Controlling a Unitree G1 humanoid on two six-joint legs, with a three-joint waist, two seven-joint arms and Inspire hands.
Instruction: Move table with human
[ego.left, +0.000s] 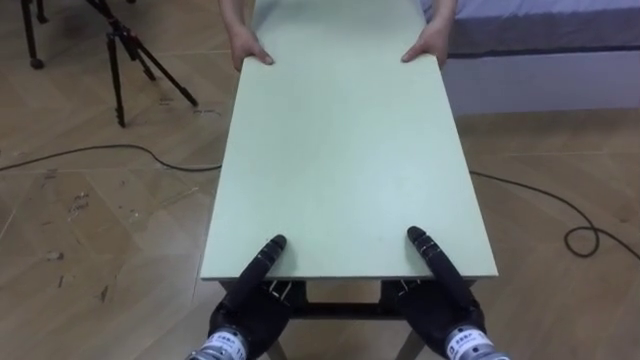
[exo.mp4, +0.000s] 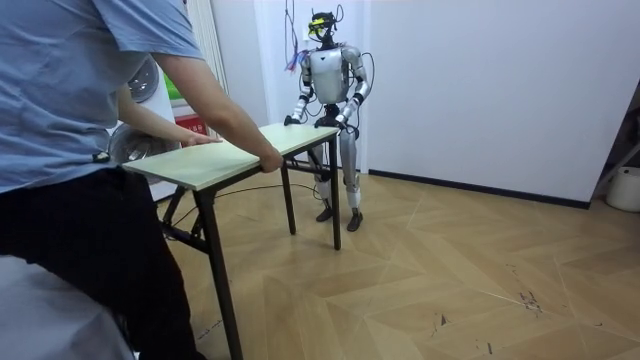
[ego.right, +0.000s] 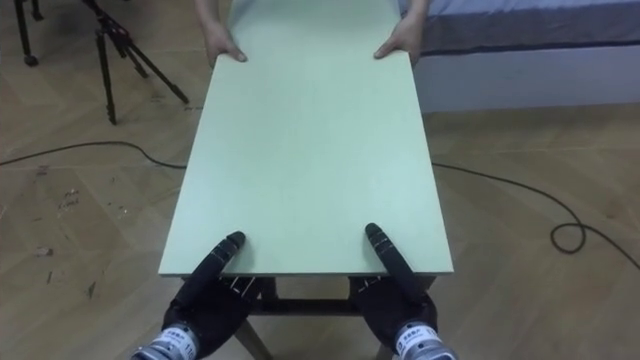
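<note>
Spanning the middle of the frame from its bottom edge to the top, the table (ego.left: 345, 150) sits between two carriers. It has a pale green worktop (ego.left: 350, 210), bare and smooth, on dark folding legs (exo.mp4: 218, 260) (clearest in the room view). It looks rigid and thin, and probably light for its length. It would be awkward to swing and slick under a thumb, so the short ends near the corners seem the sensible places to hold. At the lower left the robot's left hand (ego.left: 252, 295) clamps the near edge, thumb laid on top and the rest tucked beneath. Its right hand (ego.left: 442, 295) at the lower right grips the same way. At the top of the frame the person's hands (ego.left: 250, 45) hold the long side edges. Around all this is wooden floor (ego.left: 100, 250), with a tripod (ego.left: 113, 60) at upper left and a bed (ego.left: 540, 25) at upper right.
</note>
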